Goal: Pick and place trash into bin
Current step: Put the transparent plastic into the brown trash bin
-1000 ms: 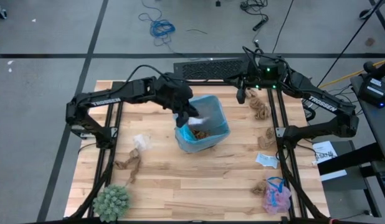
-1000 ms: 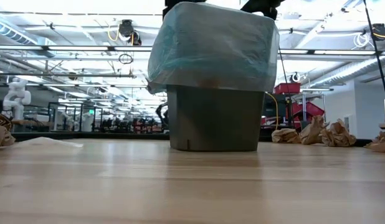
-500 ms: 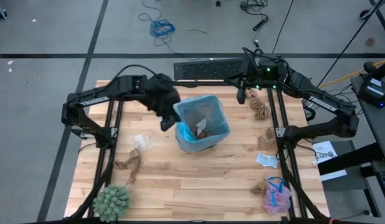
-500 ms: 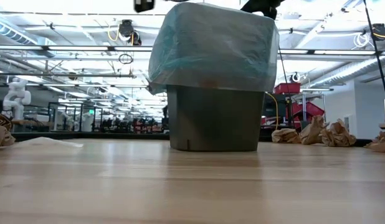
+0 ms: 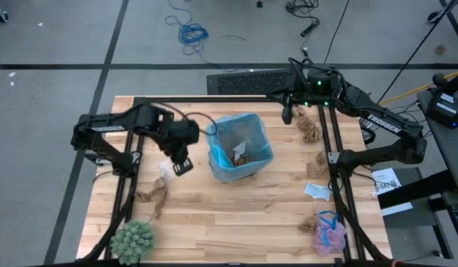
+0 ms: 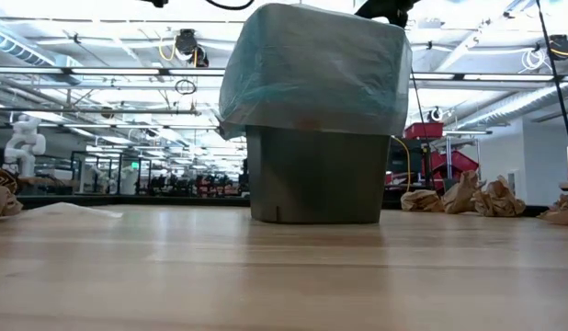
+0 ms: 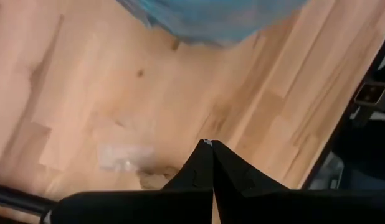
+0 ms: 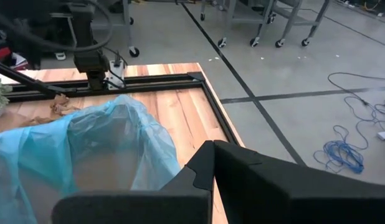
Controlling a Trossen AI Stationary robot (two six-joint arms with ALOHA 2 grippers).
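The left gripper (image 5: 183, 166) is closed and empty, just beside the dark bin with the light-blue plastic bag (image 5: 260, 152). The right gripper (image 5: 287, 116) is closed too, waiting at the far edge of the wooden table (image 5: 236, 215).

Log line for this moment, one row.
left gripper: shut, empty, beside bin | right gripper: shut, parked at far edge | white scrap: on table

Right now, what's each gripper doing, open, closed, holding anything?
Left gripper: shut, empty, above the table beside the bin.
Right gripper: shut, empty, parked at the table's far edge.

A green spiky plant (image 5: 133, 241) sits at the wooden table's (image 5: 229, 215) corner.
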